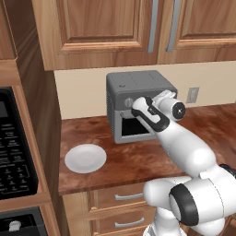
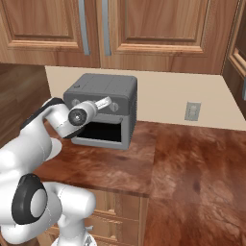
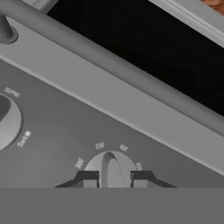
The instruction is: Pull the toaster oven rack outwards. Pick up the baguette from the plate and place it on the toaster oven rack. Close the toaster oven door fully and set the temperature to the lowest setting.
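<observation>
From the left base view, the toaster oven (image 1: 138, 103) sits at the back of the desk (image 1: 138, 159), door shut, with the empty plate (image 1: 85, 158) in front to its left. From the right base view, the arm reaches its knob row. In the hand view, the end effector (image 3: 114, 179) clamps a temperature knob (image 3: 111, 168) between its fingertips.

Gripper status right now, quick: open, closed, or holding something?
Gripper: fingers either side of the toaster oven's temperature knob; whether they are clamped on it cannot be told.
</observation>
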Tool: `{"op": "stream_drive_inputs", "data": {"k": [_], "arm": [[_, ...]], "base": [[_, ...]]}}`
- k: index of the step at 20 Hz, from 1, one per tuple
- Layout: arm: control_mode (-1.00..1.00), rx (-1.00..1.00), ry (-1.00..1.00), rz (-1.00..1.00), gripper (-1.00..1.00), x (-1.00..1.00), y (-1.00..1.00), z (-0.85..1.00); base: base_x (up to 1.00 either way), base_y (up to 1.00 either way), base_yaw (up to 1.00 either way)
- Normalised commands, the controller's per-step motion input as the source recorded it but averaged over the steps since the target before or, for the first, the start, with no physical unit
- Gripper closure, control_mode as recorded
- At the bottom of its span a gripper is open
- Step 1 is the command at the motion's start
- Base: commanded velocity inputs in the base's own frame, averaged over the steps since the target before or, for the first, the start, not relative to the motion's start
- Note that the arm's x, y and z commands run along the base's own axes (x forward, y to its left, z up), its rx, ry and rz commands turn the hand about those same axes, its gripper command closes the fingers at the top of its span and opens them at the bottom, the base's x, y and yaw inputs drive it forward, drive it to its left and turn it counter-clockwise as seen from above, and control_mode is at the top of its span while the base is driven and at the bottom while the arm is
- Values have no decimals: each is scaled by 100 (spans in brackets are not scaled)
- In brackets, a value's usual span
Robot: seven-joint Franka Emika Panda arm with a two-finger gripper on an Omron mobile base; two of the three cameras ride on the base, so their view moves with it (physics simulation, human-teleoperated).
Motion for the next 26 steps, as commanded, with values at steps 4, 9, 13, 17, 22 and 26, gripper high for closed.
{"op": "stream_drive_inputs", "data": {"k": [4,9,13,17,22,26], "arm": [[-100,0,0,0,100,0,0,0],[-100,0,0,0,100,0,0,0],[-100,-5,0,12,100,0,0,-5],[-100,-13,0,22,100,0,0,-19],[-100,-13,0,25,100,0,0,-21],[-100,-18,0,24,100,0,0,-26]], "base": [[0,0,0],[0,0,0],[0,0,0],[0,0,0],[0,0,0],[0,0,0]]}}
